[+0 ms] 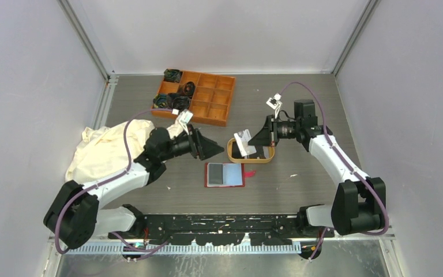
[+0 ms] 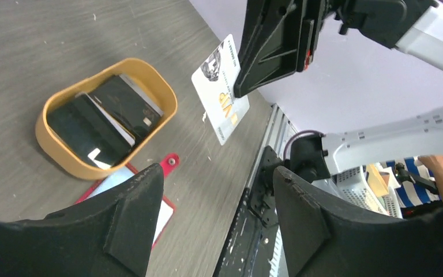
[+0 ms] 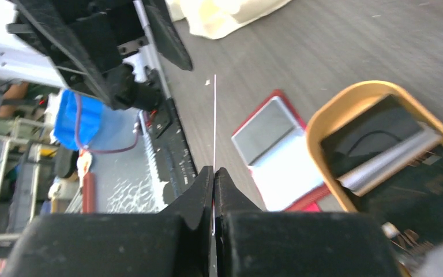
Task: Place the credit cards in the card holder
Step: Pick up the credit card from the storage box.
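White plastic with dark print, the thin rectangular card (image 2: 216,95) hangs in the air above the table, over the tan oval tray (image 2: 75,164) at the centre of the overhead view. It is tilted, printed face upward. In the left wrist view its printed face shows, long axis running steeply down the frame and leaning a little to the right. In the right wrist view it is only a hairline running straight up from the fingers.

The right gripper (image 3: 214,176) has its jaws pressed together on the card's near end. More cards, mostly black (image 2: 92,130), lie stacked in the tray.

Just below the tray in the overhead view, the red leather-like card holder (image 1: 225,174) lies open and flat, grey and light-blue pockets facing up. The left gripper (image 2: 213,219) hovers left of it, jaws spread wide, holding nothing.

To my eye, the step in hand is carrying this card to a pocket. Done well, that means laying the card nearly flat and lining its leading short edge up square with the slot. Which way the slots open I cannot tell. The free gripper would do well to pin the holder — a light wallet will likely skid under a pushed card.
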